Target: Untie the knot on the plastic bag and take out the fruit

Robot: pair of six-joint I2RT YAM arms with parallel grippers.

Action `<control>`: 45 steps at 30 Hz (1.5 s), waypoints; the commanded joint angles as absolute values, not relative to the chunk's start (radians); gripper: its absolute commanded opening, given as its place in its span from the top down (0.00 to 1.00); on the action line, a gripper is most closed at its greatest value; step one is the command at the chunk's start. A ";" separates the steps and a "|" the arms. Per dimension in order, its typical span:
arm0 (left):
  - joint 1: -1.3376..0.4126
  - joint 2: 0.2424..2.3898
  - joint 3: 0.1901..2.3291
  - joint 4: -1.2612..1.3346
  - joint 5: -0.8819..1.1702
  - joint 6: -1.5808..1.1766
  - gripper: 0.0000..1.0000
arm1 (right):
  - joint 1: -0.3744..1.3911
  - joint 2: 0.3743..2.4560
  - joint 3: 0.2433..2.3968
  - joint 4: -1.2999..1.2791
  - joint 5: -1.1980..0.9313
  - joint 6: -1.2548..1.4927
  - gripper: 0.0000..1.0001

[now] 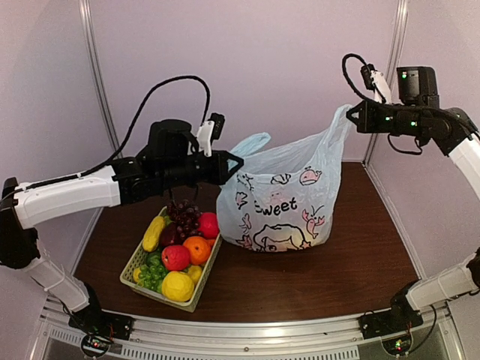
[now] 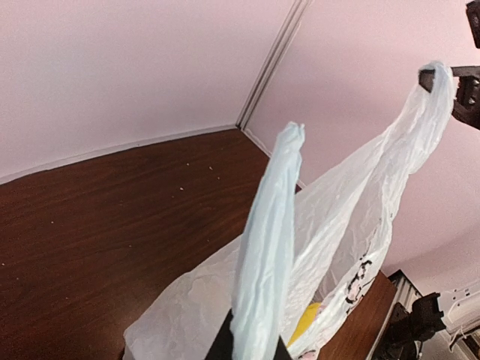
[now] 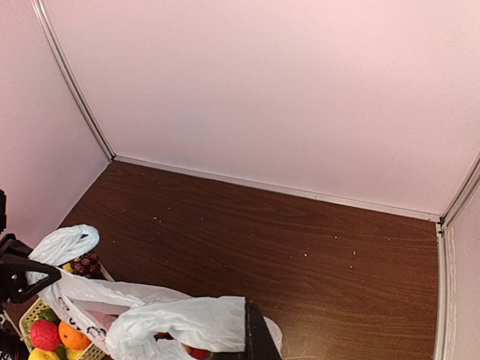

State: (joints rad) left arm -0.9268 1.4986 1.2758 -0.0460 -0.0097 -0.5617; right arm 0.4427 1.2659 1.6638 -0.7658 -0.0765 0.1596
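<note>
The pale blue plastic bag (image 1: pixel 281 199) stands on the table with dark "Sweet" print on its side. I see no knot; its two handles are apart. My left gripper (image 1: pixel 235 163) is starting to open on the left handle (image 2: pixel 268 225), whose loose end sticks out past the fingers. My right gripper (image 1: pixel 352 115) is shut on the right handle (image 1: pixel 335 131) and holds it stretched high to the right. Through the mouth of the bag, fruit shows: a yellow piece (image 2: pixel 306 324) and a bit of red (image 3: pixel 193 352). In its own view the right gripper (image 3: pixel 244 341) has film bunched against one dark finger.
A green basket (image 1: pixel 133 264) with several fruits, among them grapes, an orange and a lemon, sits left of the bag beneath my left arm. Pale walls close the table at the back and sides. A metal rail runs along the near edge.
</note>
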 commanded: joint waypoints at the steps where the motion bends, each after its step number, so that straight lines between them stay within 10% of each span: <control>1: -0.849 1.472 1.275 -0.071 -0.006 -0.532 0.89 | 0.418 1.211 1.648 -0.733 -0.179 0.147 1.00; 22: -0.833 1.360 1.214 -0.097 0.102 -0.549 0.44 | 0.422 1.009 1.252 -0.571 -0.528 0.219 1.00; 35: -1.154 1.599 1.554 -0.192 -0.416 -0.335 0.04 | 0.429 0.999 1.226 -0.542 -0.548 0.243 1.00; 45: -1.186 1.791 1.746 -0.232 -0.605 -0.260 0.02 | 0.432 0.996 1.197 -0.530 -0.559 0.249 1.00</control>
